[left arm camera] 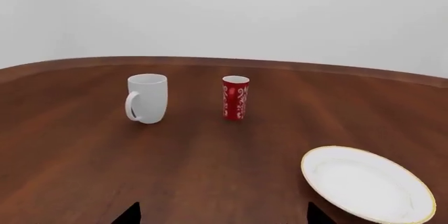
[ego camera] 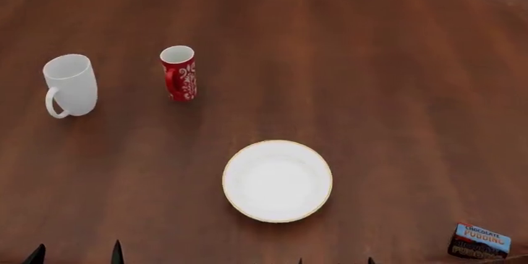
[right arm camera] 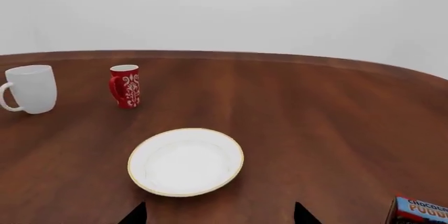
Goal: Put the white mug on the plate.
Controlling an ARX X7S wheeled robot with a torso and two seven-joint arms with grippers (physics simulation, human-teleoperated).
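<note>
The white mug (ego camera: pixel 71 85) stands upright at the far left of the brown table, handle to the left; it also shows in the left wrist view (left arm camera: pixel 147 98) and the right wrist view (right arm camera: pixel 31 88). The white gold-rimmed plate (ego camera: pixel 277 180) lies empty near the table's middle front, also in the left wrist view (left arm camera: pixel 368 183) and the right wrist view (right arm camera: pixel 185 161). My left gripper (ego camera: pixel 76 256) is open and empty at the front left, well short of the mug; in its wrist view (left arm camera: pixel 222 214) only the tips show. My right gripper (ego camera: pixel 336 261) is open and empty just in front of the plate, as its wrist view (right arm camera: pixel 219 214) shows.
A red mug with white swirls (ego camera: pixel 179 72) stands upright to the right of the white mug, a short gap between them. A chocolate pudding box (ego camera: pixel 479 242) lies at the front right corner. The table's far edge (left arm camera: pixel 224 62) curves in front of a plain white wall.
</note>
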